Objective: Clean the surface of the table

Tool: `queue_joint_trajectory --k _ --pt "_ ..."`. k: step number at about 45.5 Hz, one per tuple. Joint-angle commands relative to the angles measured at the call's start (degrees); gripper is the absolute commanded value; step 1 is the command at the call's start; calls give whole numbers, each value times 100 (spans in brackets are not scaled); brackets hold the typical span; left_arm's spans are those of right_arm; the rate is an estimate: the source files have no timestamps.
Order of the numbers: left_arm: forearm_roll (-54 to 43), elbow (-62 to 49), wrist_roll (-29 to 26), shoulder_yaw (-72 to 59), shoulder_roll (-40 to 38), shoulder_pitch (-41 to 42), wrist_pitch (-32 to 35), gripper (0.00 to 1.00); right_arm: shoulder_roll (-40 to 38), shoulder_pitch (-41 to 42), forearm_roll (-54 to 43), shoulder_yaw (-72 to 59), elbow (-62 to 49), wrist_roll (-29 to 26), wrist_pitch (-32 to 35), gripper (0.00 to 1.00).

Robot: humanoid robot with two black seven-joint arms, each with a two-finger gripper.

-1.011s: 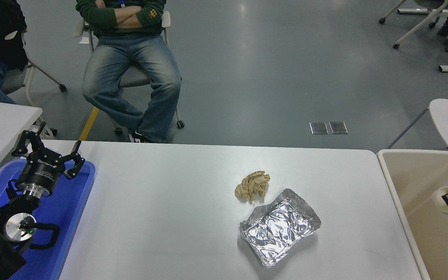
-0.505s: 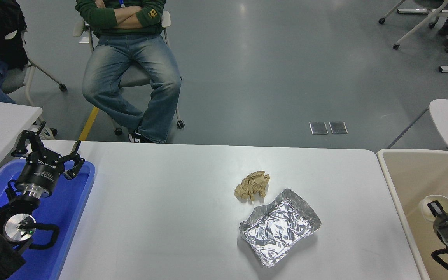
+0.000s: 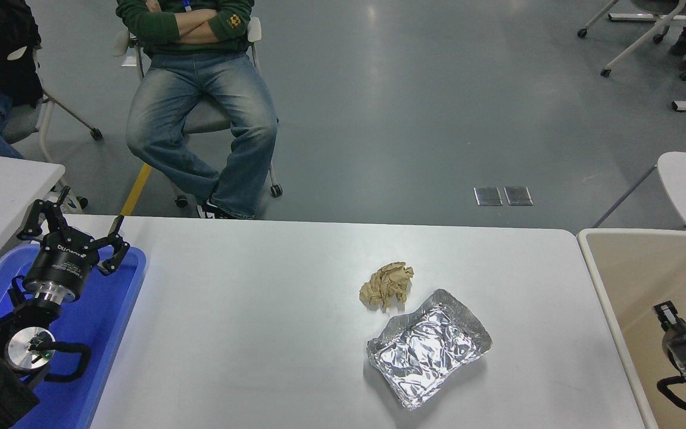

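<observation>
white glossy desk (image 3: 248, 333) fills the middle of the head view, running from the blue tray (image 3: 111, 322) at the left to the beige bin (image 3: 635, 262) at the right. two items lie on it, right of centre: a crumpled brown paper ball (image 3: 386, 285) and, just beside it on the near side, a crinkled foil bag (image 3: 428, 347), lying flat on its side. the two look barely apart or just touching; cannot tell which. nothing else seen on the desk. right gripper (image 3: 673, 322) hangs over the bin, well apart from both items, only partly in view at the frame's edge; cannot tell its state, and nothing can be made out in it. bin floor around it looks bare where visible. left gripper (image 3: 75, 235) parked above the blue tray at lower left, fingers spread, holding nothing. a person (image 3: 200, 89) sits on a chair beyond the far edge, arms folded, not reaching in. judgement on progress: not finished. two pieces of litter remain on the desk, so two pick-and-drop runs into the bin appear to be left. paper ball is the farther of the two from the robot; foil bag is light and thin-walled, likely to deform under a grip. no stains or spills visible, so wiping does not look called for.
</observation>
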Motion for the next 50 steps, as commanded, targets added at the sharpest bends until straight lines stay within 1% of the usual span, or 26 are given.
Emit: queue_joint_trajectory --k 1,10,13,17,24,28,34,43,50 --pt "0 0 -1 0 2 0 0 100 -64 17 28 -4 -3 0 32 100" --pt "0 0 -1 0 2 0 0 100 -275 87 28 13 24 26 120 100" --pt "0 0 -1 0 2 0 0 100 -371 140 37 5 6 53 357 100" --pt "0 0 -1 9 2 0 0 100 -617 412 133 153 15 62 708 100" --pt "0 0 -1 0 2 0 0 100 -854 597 204 294 76 62 990 100" --pt "0 0 -1 9 2 0 0 100 -1013 659 221 330 339 62 1113 100" --pt "0 0 -1 0 -7 0 0 100 -1601 790 230 382 1366 70 1105 100" --pt "0 0 -1 0 -7 0 0 100 -2717 922 186 1173 3678 70 1034 100" --pt "0 0 -1 0 -7 0 0 100 -3131 922 125 1657 4997 79 1017 100"
